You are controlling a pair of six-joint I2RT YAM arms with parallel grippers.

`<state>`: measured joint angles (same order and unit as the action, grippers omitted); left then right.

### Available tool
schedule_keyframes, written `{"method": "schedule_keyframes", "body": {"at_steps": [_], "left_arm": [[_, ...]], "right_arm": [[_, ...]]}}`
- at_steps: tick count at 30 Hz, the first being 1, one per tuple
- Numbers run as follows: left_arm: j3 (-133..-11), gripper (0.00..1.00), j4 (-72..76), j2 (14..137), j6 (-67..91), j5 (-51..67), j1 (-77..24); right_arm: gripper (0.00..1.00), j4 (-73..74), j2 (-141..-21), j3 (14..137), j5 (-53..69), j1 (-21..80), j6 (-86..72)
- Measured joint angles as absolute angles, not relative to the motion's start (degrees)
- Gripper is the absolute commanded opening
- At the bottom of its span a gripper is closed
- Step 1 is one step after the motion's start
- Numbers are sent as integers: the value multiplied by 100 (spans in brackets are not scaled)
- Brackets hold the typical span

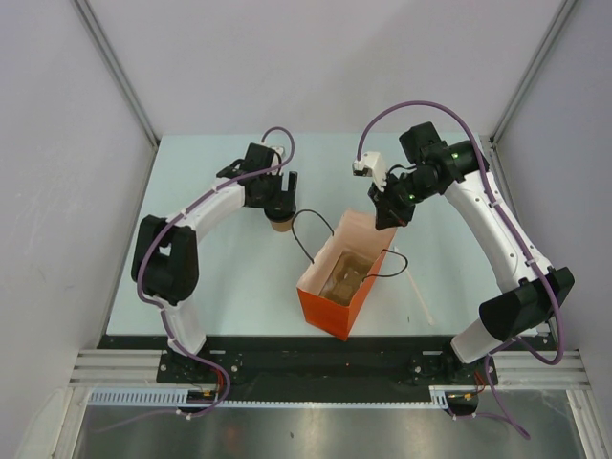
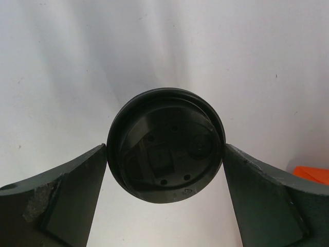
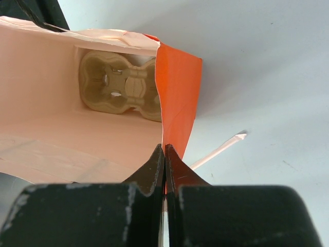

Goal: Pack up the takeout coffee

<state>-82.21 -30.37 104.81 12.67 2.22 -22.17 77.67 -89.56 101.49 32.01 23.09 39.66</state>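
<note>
A pale, faintly green table [image 1: 210,277] fills the middle of a booth closed in by plain white walls: left [image 1: 57,191], back [image 1: 316,57] and right [image 1: 579,163]. Grey metal posts [image 1: 115,67] rise slanting from the two far corners. Along the near edge of the table runs a black strip [image 1: 316,356], then an aluminium rail [image 1: 115,368], and below it a brushed steel sheet [image 1: 316,430]. The light is soft and even, the shadows faint and blurred.

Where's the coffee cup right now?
In the top view, the coffee cup sits left of the orange paper bag, between the fingers of the left gripper.
</note>
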Motion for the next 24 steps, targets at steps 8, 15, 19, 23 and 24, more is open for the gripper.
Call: {"method": "schedule_keyframes", "body": {"at_steps": [8, 15, 19, 23, 24], "left_arm": [[-8221, 95, -3037, 10523, 1317, 316, -2222], [-8221, 92, -3026, 10575, 1431, 499, -2174], [-8219, 89, -3026, 10580, 1485, 578, -2091], [-8197, 79, -3006, 10578, 1511, 652, -2014], [-8191, 77, -3004, 10578, 1514, 672, -2005]], "right_arm": [[0, 7767, -8956, 10149, 3205, 2300, 3966], [0, 7767, -8956, 10149, 3240, 2298, 3966], [0, 7767, -8956, 10149, 3240, 2290, 3966], [0, 7767, -8956, 10149, 3242, 2285, 3966], [0, 7767, -8956, 10149, 3242, 2285, 3966]]}}
